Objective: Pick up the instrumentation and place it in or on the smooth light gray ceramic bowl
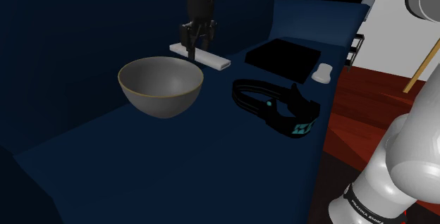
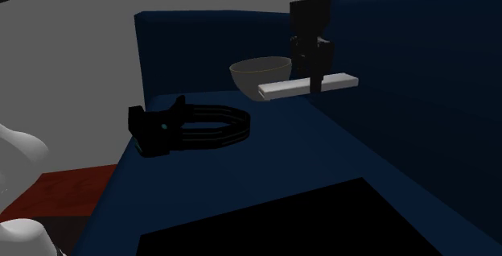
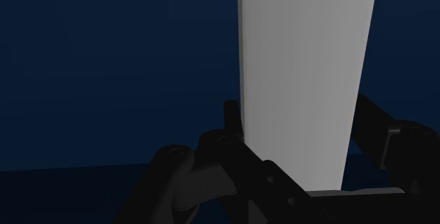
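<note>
The instrumentation is a long flat white bar (image 1: 216, 61) (image 2: 277, 90) (image 3: 303, 60). My gripper (image 1: 195, 52) (image 2: 316, 82) (image 3: 303, 141) comes straight down on its middle and is shut on it, one black finger on each long side. The bar stays level, well above the dark blue surface (image 1: 106, 152), clear of it. The grey bowl (image 1: 162, 106) (image 2: 253, 77) stands upright right beside the bar, toward the shoulder view's lower left, with nothing in it.
A black strap-like device with teal lights (image 1: 278, 108) (image 2: 189, 125) lies right of the bowl in the shoulder view. Behind it lie a flat black box (image 1: 284, 57) (image 2: 306, 222) and a small white object (image 1: 324, 72). Red floor (image 1: 367, 110) lies beyond the surface's edge.
</note>
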Available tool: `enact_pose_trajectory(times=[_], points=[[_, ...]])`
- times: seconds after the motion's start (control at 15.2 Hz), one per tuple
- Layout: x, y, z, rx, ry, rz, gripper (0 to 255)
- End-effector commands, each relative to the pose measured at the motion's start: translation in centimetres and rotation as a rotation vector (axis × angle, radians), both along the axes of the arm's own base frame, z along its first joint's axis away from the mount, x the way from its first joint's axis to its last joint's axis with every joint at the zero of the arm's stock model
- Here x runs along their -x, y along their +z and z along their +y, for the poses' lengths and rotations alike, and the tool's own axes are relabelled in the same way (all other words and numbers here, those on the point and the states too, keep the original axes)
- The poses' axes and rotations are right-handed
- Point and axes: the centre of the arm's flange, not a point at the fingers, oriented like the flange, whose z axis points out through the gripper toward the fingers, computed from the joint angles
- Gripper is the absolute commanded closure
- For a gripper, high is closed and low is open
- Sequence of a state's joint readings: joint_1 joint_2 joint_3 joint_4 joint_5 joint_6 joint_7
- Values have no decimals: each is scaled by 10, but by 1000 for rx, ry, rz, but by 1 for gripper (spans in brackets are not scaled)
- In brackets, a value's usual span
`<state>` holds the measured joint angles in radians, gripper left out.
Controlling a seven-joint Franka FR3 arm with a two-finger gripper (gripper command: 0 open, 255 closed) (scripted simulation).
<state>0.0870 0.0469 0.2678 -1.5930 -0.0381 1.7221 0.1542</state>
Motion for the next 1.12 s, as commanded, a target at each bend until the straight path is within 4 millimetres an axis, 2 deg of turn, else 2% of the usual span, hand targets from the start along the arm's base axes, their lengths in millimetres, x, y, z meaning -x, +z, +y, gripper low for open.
enact_pose_trajectory(times=[0.0, 1.06], points=[[0, 10, 0, 0, 0, 0, 255], [0, 95, 0, 0, 0, 0, 255]])
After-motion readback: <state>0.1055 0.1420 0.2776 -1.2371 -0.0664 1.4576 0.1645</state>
